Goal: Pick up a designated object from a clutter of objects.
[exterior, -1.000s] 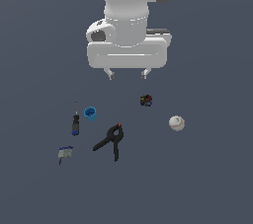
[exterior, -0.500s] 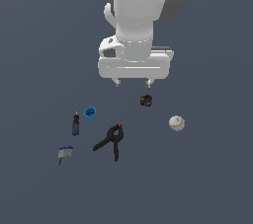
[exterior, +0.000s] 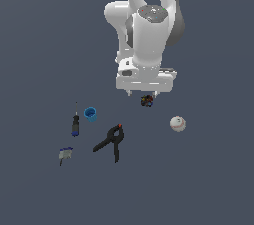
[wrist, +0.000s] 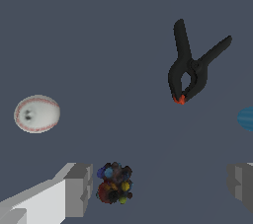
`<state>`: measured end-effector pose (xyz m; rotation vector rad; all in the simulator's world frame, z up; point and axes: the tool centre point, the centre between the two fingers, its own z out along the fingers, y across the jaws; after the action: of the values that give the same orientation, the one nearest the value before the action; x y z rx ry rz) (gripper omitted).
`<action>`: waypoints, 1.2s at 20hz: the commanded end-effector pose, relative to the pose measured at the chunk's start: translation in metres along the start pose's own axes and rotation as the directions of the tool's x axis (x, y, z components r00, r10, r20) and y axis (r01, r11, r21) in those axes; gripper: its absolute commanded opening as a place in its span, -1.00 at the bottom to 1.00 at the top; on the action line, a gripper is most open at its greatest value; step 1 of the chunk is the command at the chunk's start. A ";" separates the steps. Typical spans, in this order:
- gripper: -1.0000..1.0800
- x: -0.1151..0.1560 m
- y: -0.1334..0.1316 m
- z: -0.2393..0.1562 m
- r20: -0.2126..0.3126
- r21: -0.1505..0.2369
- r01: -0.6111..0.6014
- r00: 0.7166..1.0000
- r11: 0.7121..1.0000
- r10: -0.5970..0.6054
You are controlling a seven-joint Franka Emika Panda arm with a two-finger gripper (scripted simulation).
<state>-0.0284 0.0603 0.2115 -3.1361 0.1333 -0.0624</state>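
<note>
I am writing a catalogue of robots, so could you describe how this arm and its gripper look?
The arm is glossy white with rounded segments and dark grey joints; a grey cap carries tiny red and green marks. The gripper is a wide white block with short pale grey squared fingers. No cables show.

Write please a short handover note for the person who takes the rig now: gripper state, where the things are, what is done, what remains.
Gripper: open, empty, still well above the dark lump; wrist view shows the lump between the fingers, close to one finger.
Clutter: white ball on the exterior view's right; black clamp, blue cup, screwdriver and grey-blue piece on its left.
Done: approach only.
Left: centre, lower, close, lift.
</note>
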 end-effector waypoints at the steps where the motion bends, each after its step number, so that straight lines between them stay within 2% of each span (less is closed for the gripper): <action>1: 0.92 -0.016 -0.009 0.024 0.005 -0.003 -0.011 1.000 1.000 0.011; 8: 0.92 -0.067 -0.030 0.081 0.021 -0.008 -0.038 0.999 0.999 0.038; 14: 0.92 -0.102 -0.040 0.110 0.032 -0.008 -0.052 0.998 0.999 0.052; 19: 0.92 -0.119 -0.044 0.123 0.037 -0.007 -0.059 0.998 0.998 0.059; 24: 0.92 -0.126 -0.045 0.127 0.039 -0.006 -0.061 0.997 0.998 0.061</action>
<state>-0.1434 0.1154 0.0807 -3.1338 0.2278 0.0003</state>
